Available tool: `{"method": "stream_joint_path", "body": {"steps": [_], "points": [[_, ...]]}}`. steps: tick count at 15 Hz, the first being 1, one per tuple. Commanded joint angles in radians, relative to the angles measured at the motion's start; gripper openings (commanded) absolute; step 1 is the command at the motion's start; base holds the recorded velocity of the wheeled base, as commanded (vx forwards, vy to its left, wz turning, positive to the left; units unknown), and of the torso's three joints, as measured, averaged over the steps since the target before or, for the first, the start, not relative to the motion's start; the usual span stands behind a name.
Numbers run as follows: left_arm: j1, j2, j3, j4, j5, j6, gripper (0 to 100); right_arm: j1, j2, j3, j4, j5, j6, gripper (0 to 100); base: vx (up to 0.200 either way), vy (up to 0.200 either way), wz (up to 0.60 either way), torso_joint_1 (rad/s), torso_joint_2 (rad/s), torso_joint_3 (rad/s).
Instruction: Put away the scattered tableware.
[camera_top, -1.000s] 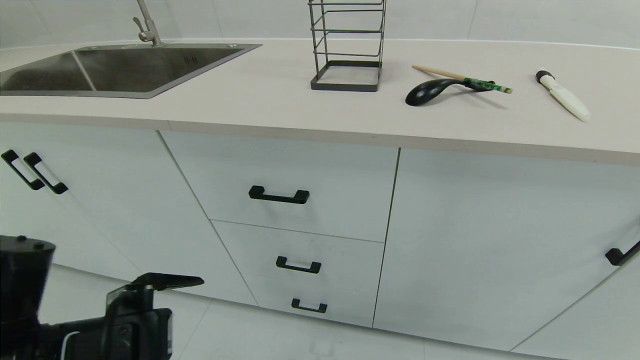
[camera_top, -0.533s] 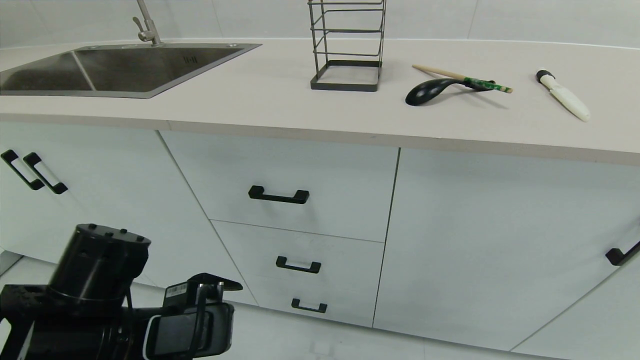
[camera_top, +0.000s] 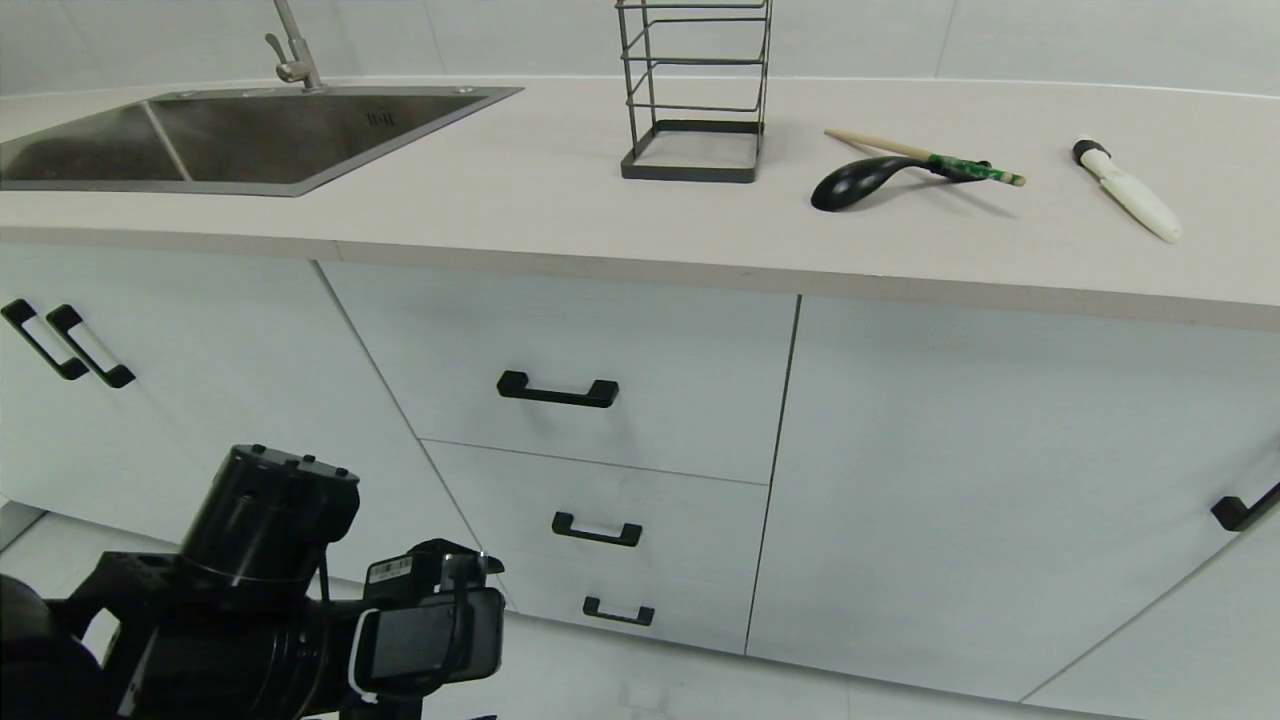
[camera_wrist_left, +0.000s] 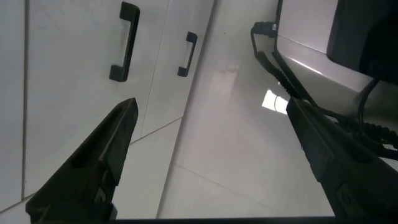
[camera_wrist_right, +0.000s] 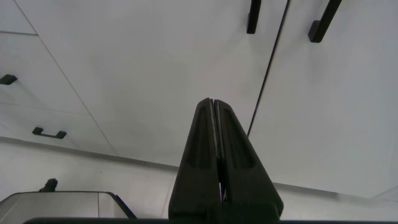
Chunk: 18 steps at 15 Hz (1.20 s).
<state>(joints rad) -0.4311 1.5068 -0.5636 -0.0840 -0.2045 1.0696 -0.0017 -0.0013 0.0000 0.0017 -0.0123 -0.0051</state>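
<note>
Left gripper (camera_wrist_left: 210, 109): fingers spread well apart, nothing between them, aimed down along the white cupboard fronts toward the floor. Carried on the arm at the lower left of the head view, well below the counter; judged a ready posture, open so as to close on something once raised. Right gripper (camera_wrist_right: 212, 107): fingers pressed together, empty, facing cupboard doors and their black handles; likely parked out of the way. Outward from there, three drawers (camera_top: 600, 340) stacked in the middle of the head view, all shut. Above them, across the upper part of the frame, the counter (camera_top: 480, 215) with the task's things. Wire rack (camera_top: 692, 100) upright at top centre, empty and open at the top, probably the place meant for the utensils. To its right, near but apart from it, black spoon (camera_top: 858, 183) lying with its handle end against a wooden chopstick (camera_top: 905, 151). Farther right, well apart, white-handled brush (camera_top: 1128, 192) lying flat on its own. Sink (camera_top: 250, 135) and tap (camera_top: 290, 50) at upper left, away from all of it. Nothing put away yet by the look of it. Next, most likely, moving the left arm farther right, still below counter height; spoon and chopstick apt to shift together when either is lifted.
</note>
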Motion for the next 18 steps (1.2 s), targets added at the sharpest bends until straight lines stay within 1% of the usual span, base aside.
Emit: {"method": "stream_joint_path", "body": {"steps": [1,5,9,14,18], "points": [[-0.002,0.067,-0.015,-0.020,0.007,0.003,100,0.000,0.001,0.000,0.000,0.000,0.001,0,0.000,0.000,0.00,0.000,0.00,0.000],[0.000,0.179,-0.076,-0.068,0.045,0.003,100,0.000,0.001,0.000,0.000,0.000,-0.001,0,0.000,0.000,0.00,0.000,0.00,0.000],[0.000,0.283,-0.130,-0.122,0.046,0.004,100,0.000,0.001,0.000,0.000,0.000,-0.001,0,0.000,0.000,0.00,0.000,0.00,0.000],[0.000,0.326,-0.168,-0.123,0.050,0.007,100,0.000,0.001,0.000,0.000,0.000,-0.001,0,0.000,0.000,0.00,0.000,0.00,0.000],[0.000,0.336,-0.170,-0.123,0.050,0.009,100,0.000,0.001,0.000,0.000,0.000,0.001,0,0.000,0.000,0.00,0.000,0.00,0.000]]}}
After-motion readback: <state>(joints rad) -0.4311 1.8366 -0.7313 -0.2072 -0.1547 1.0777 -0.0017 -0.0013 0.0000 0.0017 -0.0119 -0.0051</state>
